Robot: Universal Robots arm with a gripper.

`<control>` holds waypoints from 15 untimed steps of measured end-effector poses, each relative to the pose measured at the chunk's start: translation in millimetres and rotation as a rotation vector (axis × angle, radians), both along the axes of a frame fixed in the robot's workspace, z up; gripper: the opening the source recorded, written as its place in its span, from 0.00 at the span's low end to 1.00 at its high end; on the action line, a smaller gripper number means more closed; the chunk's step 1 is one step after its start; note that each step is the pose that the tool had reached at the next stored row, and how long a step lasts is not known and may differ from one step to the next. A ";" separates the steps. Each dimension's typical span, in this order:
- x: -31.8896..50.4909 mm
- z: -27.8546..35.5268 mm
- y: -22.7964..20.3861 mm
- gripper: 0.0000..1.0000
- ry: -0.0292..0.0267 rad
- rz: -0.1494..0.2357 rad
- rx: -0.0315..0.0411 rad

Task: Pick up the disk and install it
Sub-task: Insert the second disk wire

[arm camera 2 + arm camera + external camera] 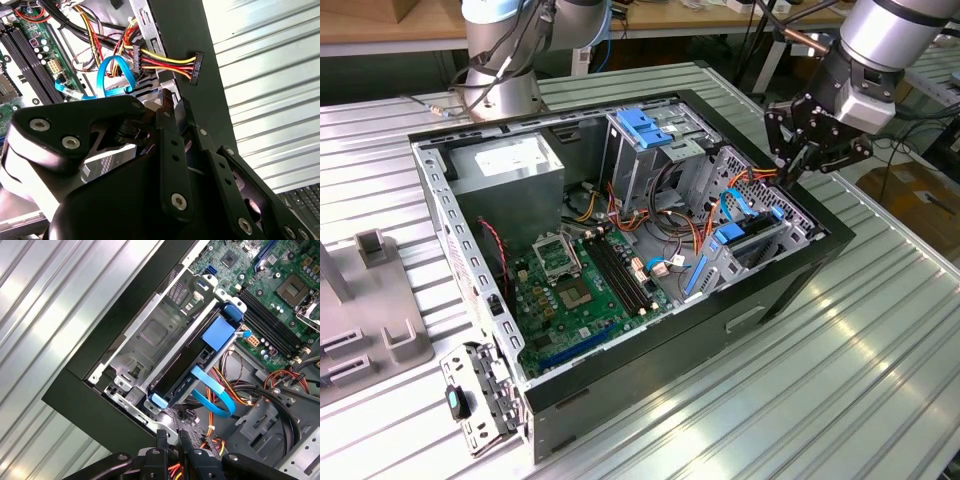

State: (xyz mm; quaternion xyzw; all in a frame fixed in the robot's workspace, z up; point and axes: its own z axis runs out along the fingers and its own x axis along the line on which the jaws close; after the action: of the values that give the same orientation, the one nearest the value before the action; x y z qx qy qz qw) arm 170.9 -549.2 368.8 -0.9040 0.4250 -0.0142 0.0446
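Desk (820,380): ribbed sheet metal, pale grey, shiny, long grooves running across it. Workbenches and cabling crowd the room behind, along the upper edge of the exterior view.

Computer case (650,372): black box lying on its side with the side panel off, centre of the exterior view. Inside it:
- green motherboard (575,285), lower left of the opening, with long black memory slots
- plain grey power-supply box (510,165), upper left of the opening
- perforated bare-steel drive cage (760,195), right of the opening

The disk (192,365) sits in the lower slot of that cage, against the case's front wall. It lies edge-on to me in the first wrist view: a dark slab in a folded-steel bay, with blue plastic rail tabs at both ends. I cannot see its label face. In the exterior view the disk (755,245) lies right of centre, inside the case.

A flat blue ribbon cable (215,396) loops just beside the disk. A bundle of yellow, red and black wires (165,62) ends in a black plug.

My tool (792,168) hangs in the upper right of the exterior view, above the cage's far corner. It is black and jointed, with bolt heads showing. Its fingertips are slightly apart and pinch nothing that I can see in both wrist views (171,437) (167,107).
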 end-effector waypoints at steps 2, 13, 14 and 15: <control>2.6 0.0 0.0 0.24 0.0000 0.002 0.0002; 13.4 -0.1 -0.1 0.24 0.0000 0.032 0.0005; 13.9 -0.3 0.0 0.24 0.0000 0.043 0.0006; 14.2 -0.5 -0.1 0.24 0.0000 0.053 0.0007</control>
State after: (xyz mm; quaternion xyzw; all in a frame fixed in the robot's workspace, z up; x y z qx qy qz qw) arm 185.1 -549.3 368.3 -0.9150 0.4008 -0.0129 0.0452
